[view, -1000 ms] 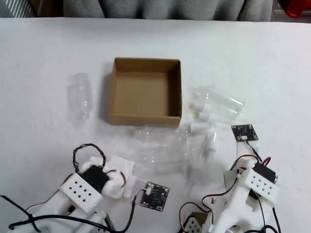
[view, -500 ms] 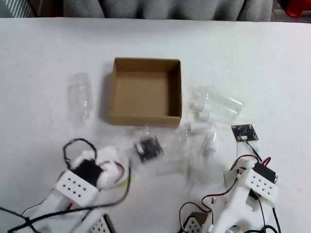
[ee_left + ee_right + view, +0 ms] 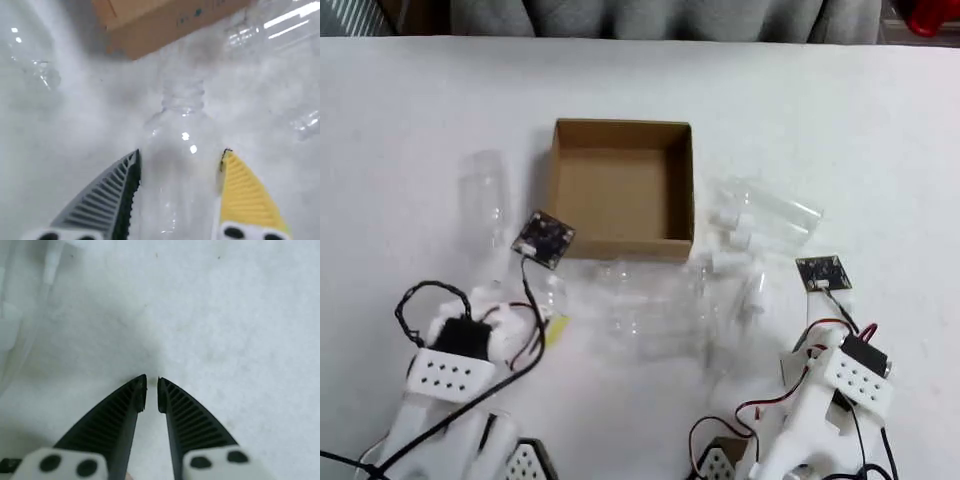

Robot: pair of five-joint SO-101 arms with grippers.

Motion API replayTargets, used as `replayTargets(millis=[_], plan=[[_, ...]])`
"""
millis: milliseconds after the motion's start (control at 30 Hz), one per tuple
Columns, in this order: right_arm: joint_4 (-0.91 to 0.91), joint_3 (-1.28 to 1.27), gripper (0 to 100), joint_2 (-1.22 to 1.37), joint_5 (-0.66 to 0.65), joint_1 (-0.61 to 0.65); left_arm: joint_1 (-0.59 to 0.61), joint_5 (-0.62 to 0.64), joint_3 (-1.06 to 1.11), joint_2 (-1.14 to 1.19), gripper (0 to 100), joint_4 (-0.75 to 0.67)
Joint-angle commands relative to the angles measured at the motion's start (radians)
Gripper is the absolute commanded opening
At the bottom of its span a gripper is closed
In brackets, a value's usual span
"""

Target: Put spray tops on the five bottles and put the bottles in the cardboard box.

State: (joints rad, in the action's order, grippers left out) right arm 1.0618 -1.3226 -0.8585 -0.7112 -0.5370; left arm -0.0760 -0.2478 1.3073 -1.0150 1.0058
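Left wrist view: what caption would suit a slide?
Left gripper open astride a clear, capless bottle, its neck pointing toward the cardboard box.

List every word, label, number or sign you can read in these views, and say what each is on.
Cardboard box: small bluish print on its outer wall, too blurred to read.
Clear bottle straddled by the left tool: no label visible.
Nothing else carries readable text.
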Motion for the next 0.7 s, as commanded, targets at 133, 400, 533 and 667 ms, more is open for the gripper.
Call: replayTargets(millis=[133,400,533,667], plan=[[-0.013,0.003,1.6,-0.008,0.005,0.004,0.021,-0.118,-0.101,-0.01,23,0.129],[-0.013,0.003,1.6,-0.008,0.005,0.004,0.013,-0.206,-0.23,-0.008,31,0.316],[-0.013,0.003,1.6,-0.008,0.003,0.004,0.021,-0.29,-0.236,-0.008,31,0.328],[-0.013,0.003,1.6,-0.008,0.005,0.004,0.019,-0.373,-0.242,-0.008,31,0.333]])
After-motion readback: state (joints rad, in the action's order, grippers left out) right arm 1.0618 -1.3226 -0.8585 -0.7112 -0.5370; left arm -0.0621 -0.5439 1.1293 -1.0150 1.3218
